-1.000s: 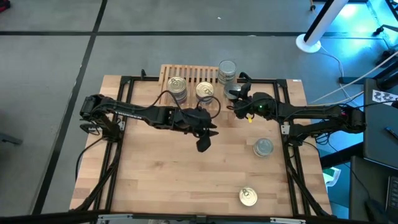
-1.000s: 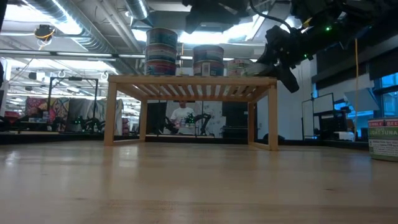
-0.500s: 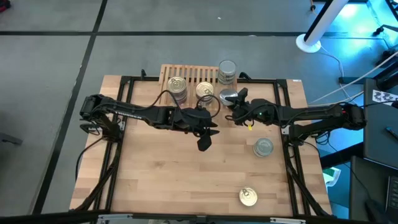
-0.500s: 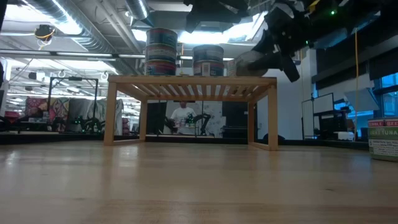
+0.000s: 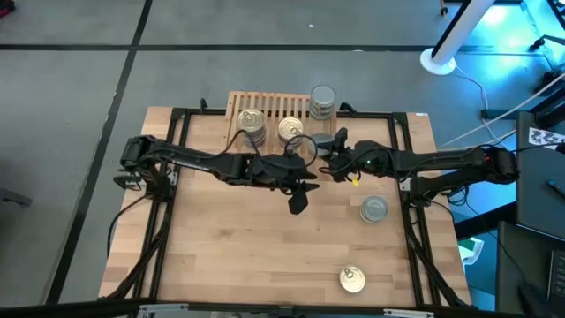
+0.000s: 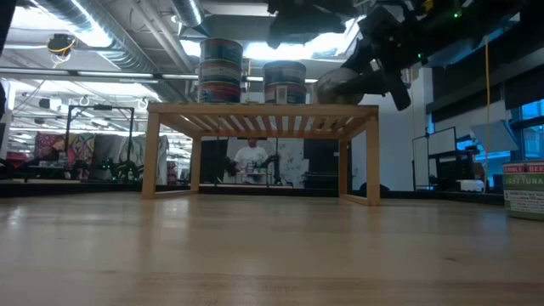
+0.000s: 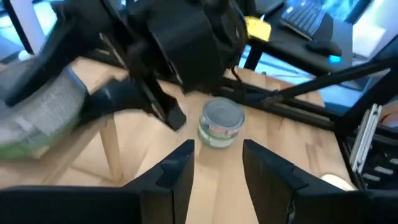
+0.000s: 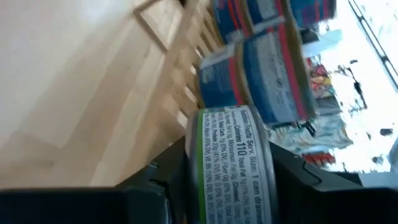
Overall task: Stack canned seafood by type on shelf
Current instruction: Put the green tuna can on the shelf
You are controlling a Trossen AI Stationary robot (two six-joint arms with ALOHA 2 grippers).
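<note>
1. A gold-lidded can (image 5: 351,280) lies flat on the bench (image 5: 229,265) close to the near edge, right of centre.
2. A silver-lidded can (image 5: 374,209) stands farther in, near the right edge of the bench. The left wrist view shows the same can (image 7: 221,124) upright on the wood.
3. The left gripper (image 5: 298,200) hangs over the middle of the bench, well apart from every can. Its fingers (image 7: 176,168) stand parted with nothing between them.
4. The right gripper (image 5: 328,147) is positioned just in front of the shelf, at the shelf's right end. Its fingers are clamped on a green-labelled can (image 8: 233,165), held tilted on its side. In the low view this can (image 6: 338,86) sits level with the top of the shelf, at its right front corner; whether it touches the slats cannot be told.
5. The shelf (image 5: 267,102) stands at the far edge of the bench, centred.
6. Two gold-lidded stacks stand on the shelf: the left stack (image 5: 252,123) is taller than the middle stack (image 5: 291,129).
7. A silver-lidded stack (image 5: 322,101) occupies the far right corner of the shelf.
</note>
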